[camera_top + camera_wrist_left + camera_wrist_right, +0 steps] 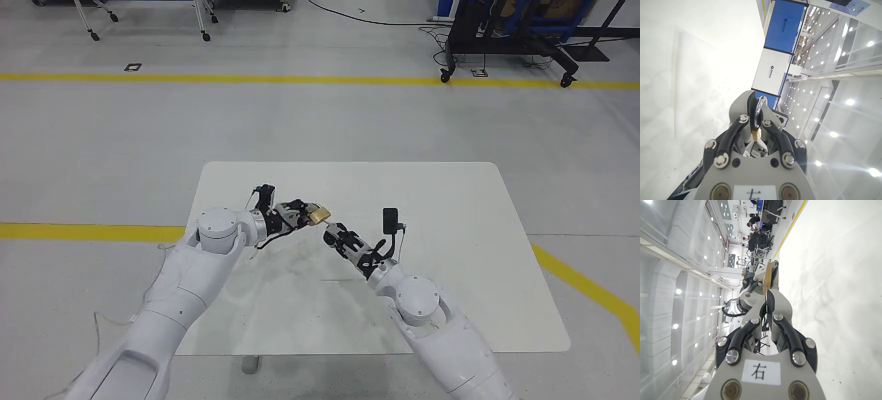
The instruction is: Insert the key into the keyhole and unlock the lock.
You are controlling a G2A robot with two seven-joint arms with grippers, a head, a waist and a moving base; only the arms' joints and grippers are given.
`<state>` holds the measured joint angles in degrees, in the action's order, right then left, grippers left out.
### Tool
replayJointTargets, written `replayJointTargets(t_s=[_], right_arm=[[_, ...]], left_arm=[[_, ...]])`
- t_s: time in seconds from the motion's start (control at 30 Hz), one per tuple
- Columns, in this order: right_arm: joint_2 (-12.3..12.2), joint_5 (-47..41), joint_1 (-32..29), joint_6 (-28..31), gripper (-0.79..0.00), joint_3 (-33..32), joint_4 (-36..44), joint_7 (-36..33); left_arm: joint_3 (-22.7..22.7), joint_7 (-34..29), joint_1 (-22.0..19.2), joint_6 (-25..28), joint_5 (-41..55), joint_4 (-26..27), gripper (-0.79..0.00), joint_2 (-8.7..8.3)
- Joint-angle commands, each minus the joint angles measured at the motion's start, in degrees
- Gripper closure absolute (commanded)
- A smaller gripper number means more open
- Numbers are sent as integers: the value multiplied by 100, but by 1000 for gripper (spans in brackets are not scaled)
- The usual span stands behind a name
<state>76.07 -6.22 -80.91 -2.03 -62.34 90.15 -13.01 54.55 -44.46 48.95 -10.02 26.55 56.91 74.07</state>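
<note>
Left gripper (300, 212): fingers drawn together and clamped on the lock, with no gap showing.
Lock (318, 214): brass body with a silver loop, held over the middle of the table (470, 190). It sticks out past the left fingertips towards the other arm.
Right gripper (333, 238): fingers pinched tight on the key, just beside the lock.
Key (766, 301): thin and silver, seen edge-on between the right fingers (781, 306). Its tip points at the keyhole (765, 286).
Key and lock: the tip meets the lock's end face at the keyhole. I cannot tell how far in it sits.
</note>
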Motion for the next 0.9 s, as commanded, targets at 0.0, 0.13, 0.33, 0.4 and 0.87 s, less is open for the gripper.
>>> replayJointTargets(t_s=[0.0, 0.13, 0.33, 0.4, 0.87], right_arm=[[6, -55, 17, 0, 0, -12, -33, 16], [17, -60, 26, -12, 0, -26, -72, 114], [31, 5, 30, -51, 0, 32, -80, 117], [39, 12, 47, -64, 0, 58, -94, 107], [61, 79, 36, -127, -289, 92, -46, 130]], left_arm=[[28, 28, 44, -44, -53, 105, 0, -15], [98, 92, 118, -90, -169, 277, 0, -47], [119, 204, 232, -216, -351, 566, 0, -71], [130, 208, 260, -244, -373, 626, 0, -75], [188, 104, 356, -259, -445, 758, 0, -90]])
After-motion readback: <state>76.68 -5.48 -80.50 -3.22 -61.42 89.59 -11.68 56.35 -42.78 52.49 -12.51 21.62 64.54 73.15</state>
